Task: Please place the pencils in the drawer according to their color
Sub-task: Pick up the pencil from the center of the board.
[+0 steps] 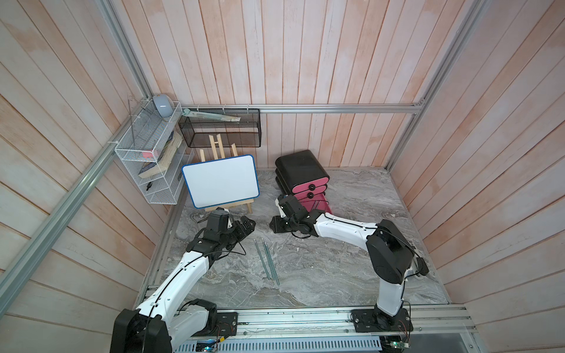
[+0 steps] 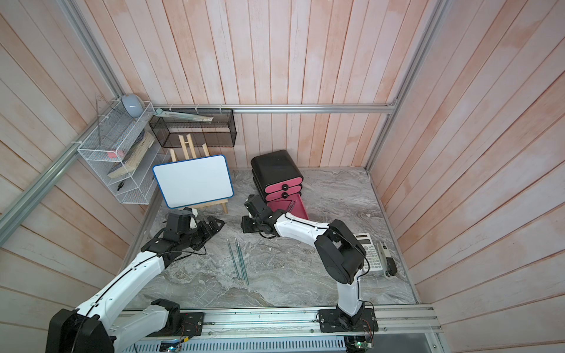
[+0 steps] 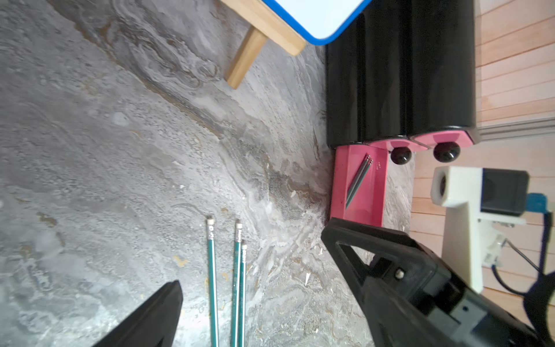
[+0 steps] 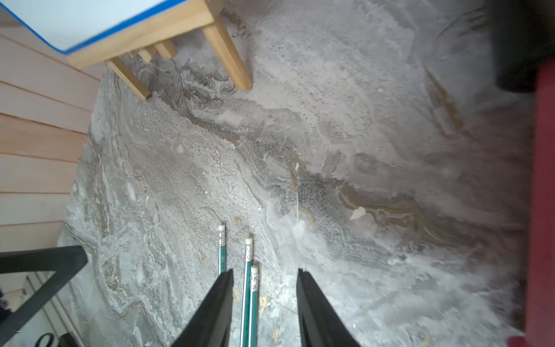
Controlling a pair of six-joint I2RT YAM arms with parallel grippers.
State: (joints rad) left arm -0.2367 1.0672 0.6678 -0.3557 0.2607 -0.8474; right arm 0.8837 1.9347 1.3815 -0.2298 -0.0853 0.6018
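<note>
Looking down, you see three slim teal pencils on the marbled bench, print unreadable; left claw gapes wide, right claw half-open, both empty.

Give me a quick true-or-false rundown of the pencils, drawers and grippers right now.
1. Three green pencils lie on the table. True.
2. The bottom drawer is shut. False: it is pulled out, with other pencils in it.
3. The two upper drawers are shut. True.
4. The right gripper holds a pencil. False: it is open and empty.
5. The left gripper is open. True.
</note>
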